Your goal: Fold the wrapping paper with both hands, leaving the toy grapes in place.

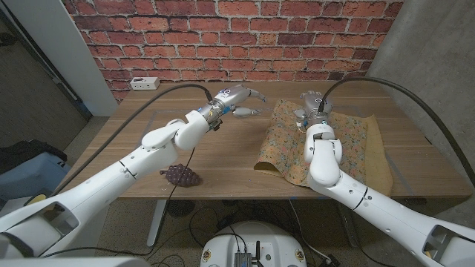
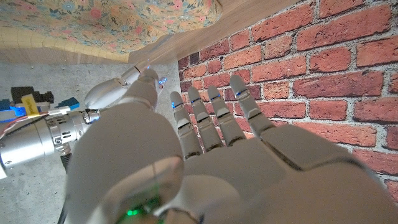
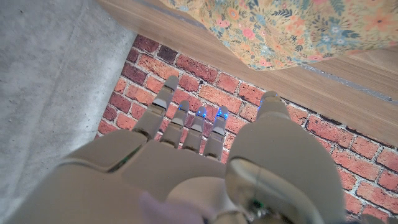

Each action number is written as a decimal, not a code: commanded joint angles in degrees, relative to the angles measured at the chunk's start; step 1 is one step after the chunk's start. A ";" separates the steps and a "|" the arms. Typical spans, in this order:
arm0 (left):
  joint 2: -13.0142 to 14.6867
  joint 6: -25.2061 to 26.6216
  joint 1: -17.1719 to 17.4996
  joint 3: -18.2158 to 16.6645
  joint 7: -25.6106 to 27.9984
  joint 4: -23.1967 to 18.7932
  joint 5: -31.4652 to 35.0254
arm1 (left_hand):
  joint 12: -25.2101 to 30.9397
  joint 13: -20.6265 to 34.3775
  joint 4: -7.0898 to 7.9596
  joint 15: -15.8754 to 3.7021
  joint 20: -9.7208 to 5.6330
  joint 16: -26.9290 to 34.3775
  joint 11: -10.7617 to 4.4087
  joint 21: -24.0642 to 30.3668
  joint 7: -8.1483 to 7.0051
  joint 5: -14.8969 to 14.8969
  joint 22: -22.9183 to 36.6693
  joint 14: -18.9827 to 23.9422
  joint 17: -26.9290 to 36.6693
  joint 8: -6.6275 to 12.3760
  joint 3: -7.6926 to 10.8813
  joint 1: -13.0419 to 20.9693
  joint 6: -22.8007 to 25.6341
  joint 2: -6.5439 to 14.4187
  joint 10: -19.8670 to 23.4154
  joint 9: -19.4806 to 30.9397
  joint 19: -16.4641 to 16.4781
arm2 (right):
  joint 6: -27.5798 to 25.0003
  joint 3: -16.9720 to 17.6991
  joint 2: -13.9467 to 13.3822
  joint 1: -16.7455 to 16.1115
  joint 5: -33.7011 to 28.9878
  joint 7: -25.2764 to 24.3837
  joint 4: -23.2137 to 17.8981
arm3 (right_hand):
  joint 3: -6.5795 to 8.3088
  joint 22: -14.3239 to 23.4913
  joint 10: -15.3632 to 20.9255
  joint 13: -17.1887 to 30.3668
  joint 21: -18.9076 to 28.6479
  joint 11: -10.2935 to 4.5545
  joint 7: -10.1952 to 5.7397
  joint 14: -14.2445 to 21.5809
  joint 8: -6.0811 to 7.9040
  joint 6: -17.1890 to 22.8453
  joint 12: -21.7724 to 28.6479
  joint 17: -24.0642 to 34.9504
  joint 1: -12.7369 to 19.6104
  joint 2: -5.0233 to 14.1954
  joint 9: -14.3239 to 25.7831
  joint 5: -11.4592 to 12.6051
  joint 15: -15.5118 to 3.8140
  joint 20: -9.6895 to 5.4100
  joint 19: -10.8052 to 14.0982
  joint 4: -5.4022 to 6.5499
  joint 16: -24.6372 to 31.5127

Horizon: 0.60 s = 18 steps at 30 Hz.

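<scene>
The floral wrapping paper (image 1: 326, 144) lies on the right half of the wooden table (image 1: 223, 148), with a plain tan part (image 1: 377, 159) showing along its right side and its front left corner lifted a little. My right hand (image 1: 312, 104) hovers over the paper's far edge, fingers (image 3: 186, 121) stretched out and holding nothing. My left hand (image 1: 239, 100) hangs above bare table just left of the paper, fingers (image 2: 211, 118) spread and empty. The purple toy grapes (image 1: 180, 176) sit near the table's front edge, under my left forearm, well clear of the paper (image 2: 112, 22).
A small white box lies at the table's far left, against the brick wall (image 1: 245, 37). A black cable hangs off the front edge by the grapes. In the left wrist view my right hand (image 2: 121, 90) shows beside the paper's edge.
</scene>
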 commanded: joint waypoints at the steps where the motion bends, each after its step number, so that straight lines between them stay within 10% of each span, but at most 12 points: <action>1: 2.94 -1.93 1.30 -0.64 -2.29 -1.18 2.57 | 0.03 -0.04 -0.20 -5.44 -0.04 -0.11 -0.06 -0.32 0.08 -0.01 -0.04 0.26 0.04 -0.13 -0.19 0.89 0.63 -0.03 0.23 0.28 0.48 | -3.86 0.27 2.27 -4.13 -2.18 6.34 -4.14 | 0.31 0.12 0.62 0.25 0.34 0.09 0.05 0.53 0.52 0.86 0.21 0.12 -0.41 0.62 0.04 -0.25 -2.33 -0.08 0.43 0.36 0.15; 18: 4.24 -2.99 2.51 -1.81 -5.94 -2.04 1.47 | 0.18 -0.06 0.10 -5.85 -0.08 -0.29 -0.55 -1.32 -0.73 -0.09 -0.03 0.10 0.00 -0.44 -0.84 1.04 1.31 0.03 1.08 0.33 0.11 | -4.07 -0.41 0.42 -4.28 11.07 7.53 -5.30 | 3.43 0.13 -1.42 0.35 -1.33 -0.71 -1.48 -3.64 -1.01 1.26 -1.71 0.43 -0.28 3.34 0.03 -1.39 -2.68 -1.59 -5.17 1.52 -1.65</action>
